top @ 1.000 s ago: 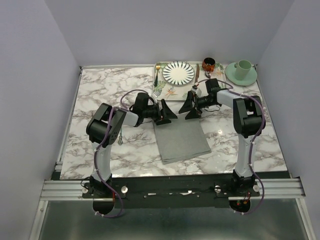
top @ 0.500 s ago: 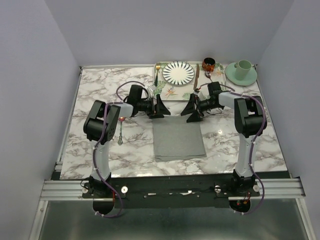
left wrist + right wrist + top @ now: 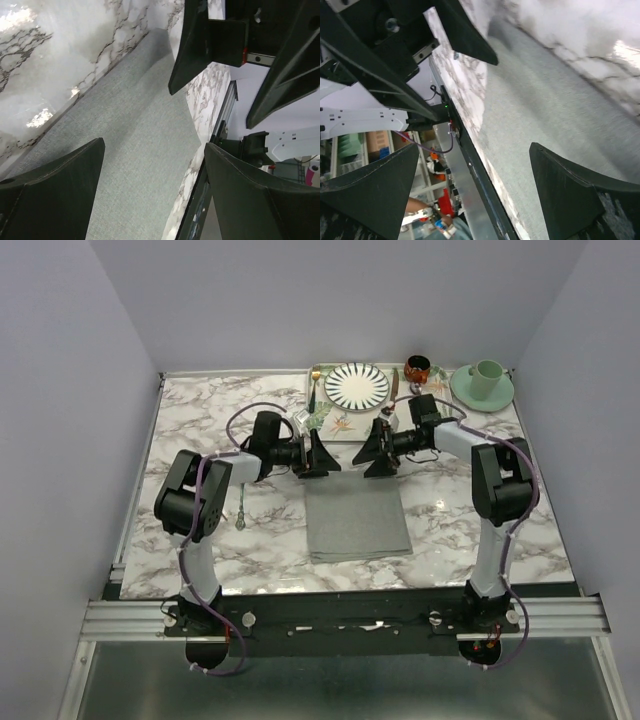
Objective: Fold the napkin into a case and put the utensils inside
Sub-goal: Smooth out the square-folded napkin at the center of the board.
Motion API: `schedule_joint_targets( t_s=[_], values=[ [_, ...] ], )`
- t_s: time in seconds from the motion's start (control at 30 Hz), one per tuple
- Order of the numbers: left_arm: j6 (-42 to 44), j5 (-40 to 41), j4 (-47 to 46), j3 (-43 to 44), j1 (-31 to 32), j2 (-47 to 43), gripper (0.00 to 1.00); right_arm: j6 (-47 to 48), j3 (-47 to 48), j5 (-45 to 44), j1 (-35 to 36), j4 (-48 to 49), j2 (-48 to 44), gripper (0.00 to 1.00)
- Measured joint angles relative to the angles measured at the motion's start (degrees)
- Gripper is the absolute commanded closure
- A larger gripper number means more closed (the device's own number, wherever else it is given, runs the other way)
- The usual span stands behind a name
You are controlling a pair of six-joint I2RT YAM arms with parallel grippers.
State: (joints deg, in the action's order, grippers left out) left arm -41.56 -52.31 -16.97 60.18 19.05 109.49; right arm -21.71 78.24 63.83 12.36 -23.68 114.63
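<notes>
The grey napkin (image 3: pixel 356 522) lies flat on the marble table as a near-square in front of both arms. My left gripper (image 3: pixel 322 455) hovers just past its far left corner, jaws open and empty, with the napkin (image 3: pixel 135 150) below them. My right gripper (image 3: pixel 373 452) faces it from the far right corner, also open and empty over the napkin (image 3: pixel 560 115). A slim utensil (image 3: pixel 241 506) lies on the table left of the napkin, too small to tell which one. No case shape shows.
At the back, a leaf-patterned tray (image 3: pixel 341 424) carries a striped plate (image 3: pixel 357 386), a gold fork (image 3: pixel 314 386) and a brown-handled knife (image 3: pixel 395 388). A small dark cup (image 3: pixel 417 367) and a green cup on a saucer (image 3: pixel 484 381) stand at the back right.
Both grippers have risen from the napkin's far edge, staying open. The napkin, skewed a second ago, now lies squarer and flat. The left arm's elbow has swung left.
</notes>
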Motion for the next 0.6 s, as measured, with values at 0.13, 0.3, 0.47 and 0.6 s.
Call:
schedule_joint_targets(
  t_s=[0.13, 0.3, 0.47, 0.6],
  values=[
    [-1.4, 0.4, -1.6, 0.0, 0.0, 4.0, 0.14, -0.5, 0.8, -0.3, 0.3, 0.9, 7.2, 0.00],
    [-1.6, 0.3, -1.3, 0.4, -1.2, 7.2, 0.16, -2.2, 4.7, 2.6, -0.1, 0.2, 13.5, 0.00],
    [2.0, 0.4, 2.5, 2.3, -2.6, 7.0, 0.17, -1.6, 8.4, 1.7, 0.1, 0.1, 14.0, 0.00],
    [4.1, 0.6, 5.1, 2.1, -1.9, 4.6, 0.18, -0.7, 3.6, 1.9, 0.0, -0.2, 7.7, 0.00]
  ],
)
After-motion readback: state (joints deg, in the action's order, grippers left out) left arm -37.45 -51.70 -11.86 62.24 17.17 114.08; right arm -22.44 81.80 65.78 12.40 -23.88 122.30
